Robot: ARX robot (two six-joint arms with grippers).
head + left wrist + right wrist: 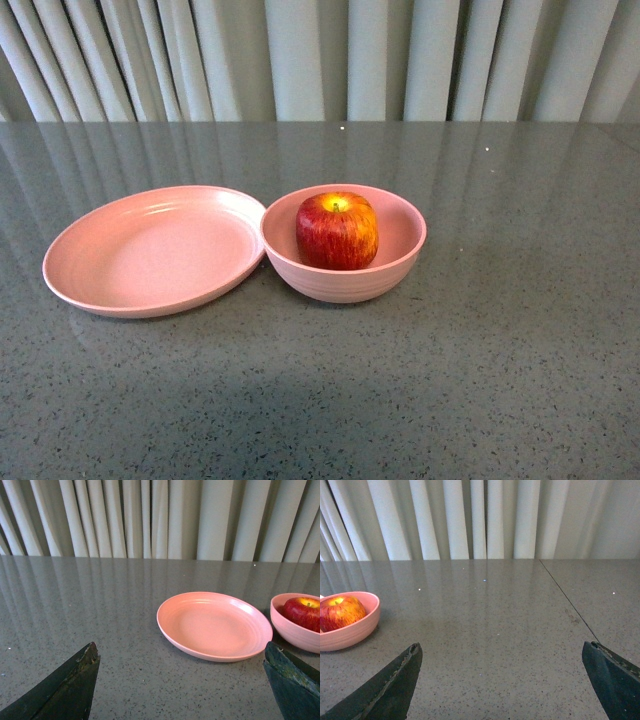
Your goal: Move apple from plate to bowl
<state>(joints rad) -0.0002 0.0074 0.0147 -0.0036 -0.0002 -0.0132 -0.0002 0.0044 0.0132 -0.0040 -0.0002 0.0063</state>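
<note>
The red apple [337,231] with its yellow stem dimple sits upright inside the deep pink bowl [402,262] at the table's middle. Touching the bowl's left side lies the shallow pink plate [150,252], with nothing on it. Neither arm shows in the front view. My left gripper [180,652] is open over bare table, with the plate [215,625] just beyond it and the bowl [292,630] with the apple [305,612] off to one side. My right gripper [500,652] is open over bare table too, the bowl [352,630] and apple [341,612] at the far edge of its view.
The grey speckled table [480,380] runs back to pale pleated curtains [320,60]. A thin seam [567,600] crosses the tabletop in the right wrist view.
</note>
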